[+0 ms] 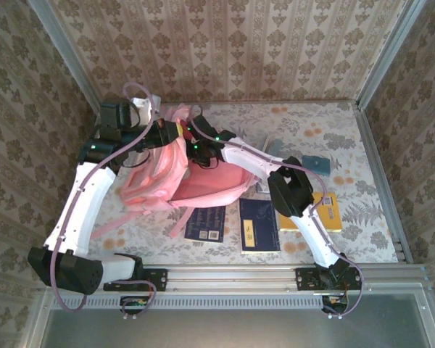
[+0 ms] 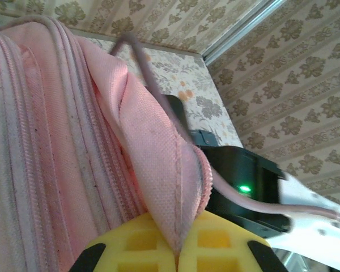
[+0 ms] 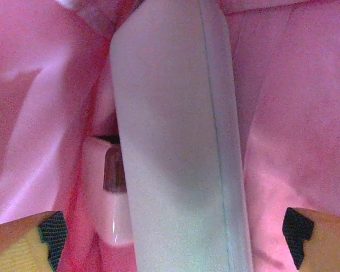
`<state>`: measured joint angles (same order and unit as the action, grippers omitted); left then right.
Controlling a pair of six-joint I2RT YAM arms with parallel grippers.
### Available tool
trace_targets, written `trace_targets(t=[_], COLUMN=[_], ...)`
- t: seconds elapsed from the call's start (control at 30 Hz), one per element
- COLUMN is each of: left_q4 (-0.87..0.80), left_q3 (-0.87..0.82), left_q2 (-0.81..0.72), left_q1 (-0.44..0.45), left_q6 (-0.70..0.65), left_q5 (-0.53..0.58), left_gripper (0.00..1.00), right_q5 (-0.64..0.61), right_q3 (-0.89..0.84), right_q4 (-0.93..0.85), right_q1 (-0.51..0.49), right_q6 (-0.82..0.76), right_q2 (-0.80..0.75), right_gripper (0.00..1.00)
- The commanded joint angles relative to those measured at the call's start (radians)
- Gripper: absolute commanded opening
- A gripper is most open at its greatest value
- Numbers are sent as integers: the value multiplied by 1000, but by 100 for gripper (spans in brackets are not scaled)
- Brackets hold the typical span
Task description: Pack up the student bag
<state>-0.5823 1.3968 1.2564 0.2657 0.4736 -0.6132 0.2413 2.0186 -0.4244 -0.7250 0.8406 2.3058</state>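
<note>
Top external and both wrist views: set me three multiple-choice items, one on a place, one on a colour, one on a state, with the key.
1. Where is the right gripper?
A) inside the student bag
B) raised high above it
C) folded back at its base

2. The book farthest right on the table is:
A) red
B) yellow
C) black

3. The left gripper is:
A) open above the bag
B) shut on a book
C) shut on the bag's edge

Key: 1 A, pink fabric surrounds it in its wrist view; 2 B, plain from above; 3 C, its yellow fingers pinch the pink hem.
</note>
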Motion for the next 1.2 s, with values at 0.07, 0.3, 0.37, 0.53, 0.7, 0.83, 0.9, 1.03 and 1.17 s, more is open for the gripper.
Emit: trace_targets(t=[0.07,0.3,0.37,0.53,0.7,0.83,0.9,1.03,1.17], left_q4=[35,63,80,142,223,239,246,263,268], left_q3=[17,-32,-47,-103,-177,-208,-225,-245,-248], left_q2=[-52,-28,-12,5,1,-16,-33,-54,-60], left_q1=[-13,-2,7,49,69,69,69,70,70], left_q6=[-59,-58,-51,-56,-19,-33,-31,-22,-14], left_q5=[128,241,249,262,222,228,235,237,232], left_gripper=[0,0,0,0,0,0,0,0,0], right_q5=[-30,-170,-238,-349,-428,-549,-571,-593,-527], right_q3=[-258,-533,-588,-745,-825,-779,-734,-674,-631], right_q4=[162,123,72,-19,-180,-283,-331,-374,-334], right_q1=[-6,-2,4,97,288,307,313,325,348], right_q6=[-144,-259,-288,-279,-210,-308,-333,-314,-250], right_q2=[-269,-546,-620,-784,-857,-811,-758,-677,-617], right_gripper=[100,96,95,93,95,96,97,100,100])
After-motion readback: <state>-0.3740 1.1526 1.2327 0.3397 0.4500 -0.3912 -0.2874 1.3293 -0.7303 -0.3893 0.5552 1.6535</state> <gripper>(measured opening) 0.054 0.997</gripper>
